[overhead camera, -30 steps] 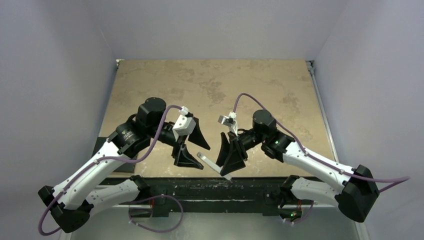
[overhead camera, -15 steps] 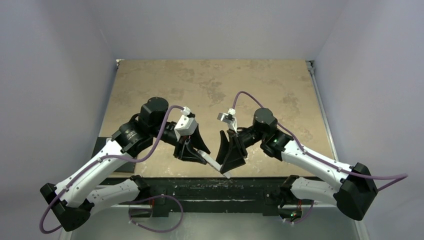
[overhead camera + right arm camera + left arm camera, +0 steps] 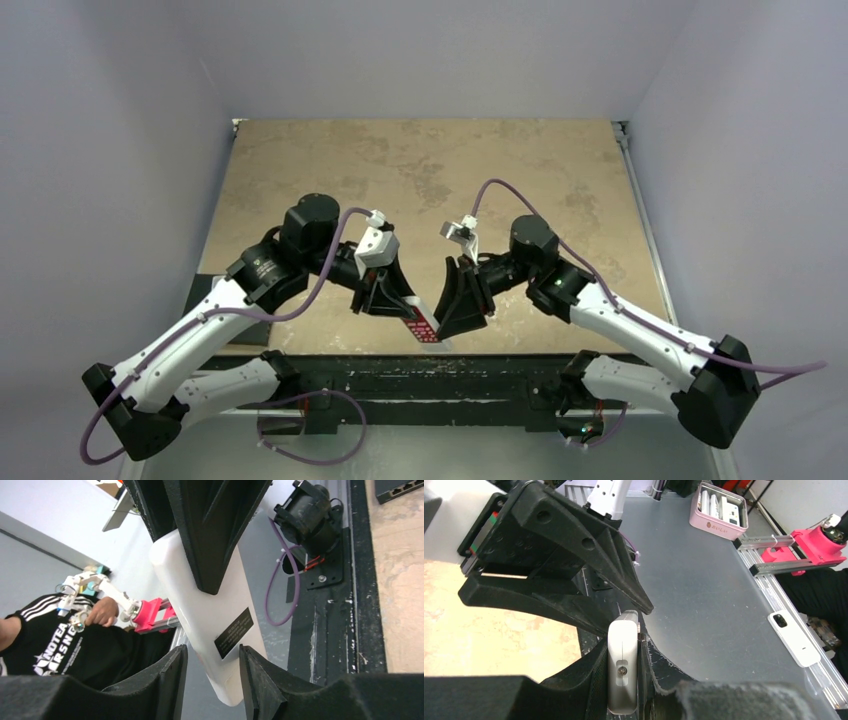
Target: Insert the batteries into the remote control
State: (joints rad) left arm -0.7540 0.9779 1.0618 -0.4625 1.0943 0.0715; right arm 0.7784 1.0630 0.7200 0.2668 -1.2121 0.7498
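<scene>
**Handover at the lower centre of the overhead view.** The remote control (image 3: pixel 422 328) is held in the air just above the lower edge of the tan surface (image 3: pixel 420 170), slanting down to the right between the two arms. Much of its red panel shows there. The rest lies under black fingers.

**Left gripper** (image 3: pixel 623 647): closed on the remote control. The left wrist view shows the remote control edge-on at bottom centre, clamped across its thickness, with its lower end just inside the frame.

**Right gripper** (image 3: pixel 213 655): its fingers straddle the other end of the remote control. A thin gap shows beside one finger, but the other finger covers the edge, so whether it grips cannot be told.

**Seen in one view only.**
- The right wrist view alone shows the plain white back with a black label (image 3: pixel 234 632), whose print is too small to read.
- It also shows a purple cable (image 3: pixel 280 580) at the right and, at the left, a person in a black printed shirt (image 3: pixel 55 645), partly cut off.
- The left wrist view alone shows a pink tin (image 3: pixel 719 510) at the upper right and a white handset-like object (image 3: pixel 793 637) at the right edge, both on a grey surface. A pink fixture (image 3: pixel 819 542) stands just beyond it.

**Setting.** The tan surface is mottled with darker stains. Pale lilac walls (image 3: pixel 100 150) enclose it on three sides.
</scene>
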